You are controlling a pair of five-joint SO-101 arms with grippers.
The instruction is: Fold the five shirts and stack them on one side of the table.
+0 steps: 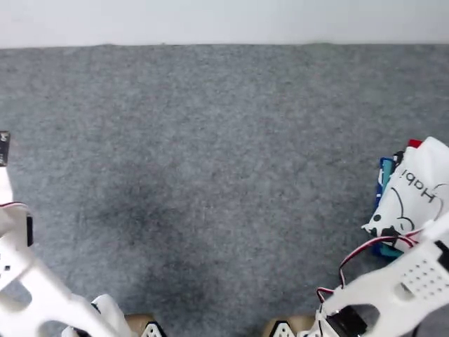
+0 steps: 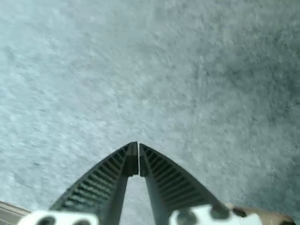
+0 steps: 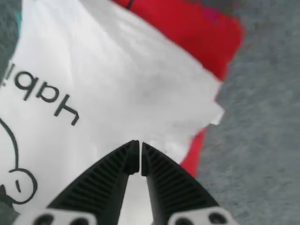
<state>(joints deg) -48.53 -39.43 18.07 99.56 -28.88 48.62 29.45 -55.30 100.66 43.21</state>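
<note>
Got left tool (image 2: 138, 159), right tool (image 3: 140, 157) both clenched empty, latter above white shirt (image 3: 117, 84). Probably just square the stack (image 1: 410, 193) gently.

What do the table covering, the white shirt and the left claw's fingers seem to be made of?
Table covering: grey felt or short-pile carpet, matte, by its fuzzy, flecked surface. White shirt: soft cloth, perhaps cotton; it lies in creases and bears black print. Left claw, its fingers: matte black plastic, by the moulded ribs.
</note>
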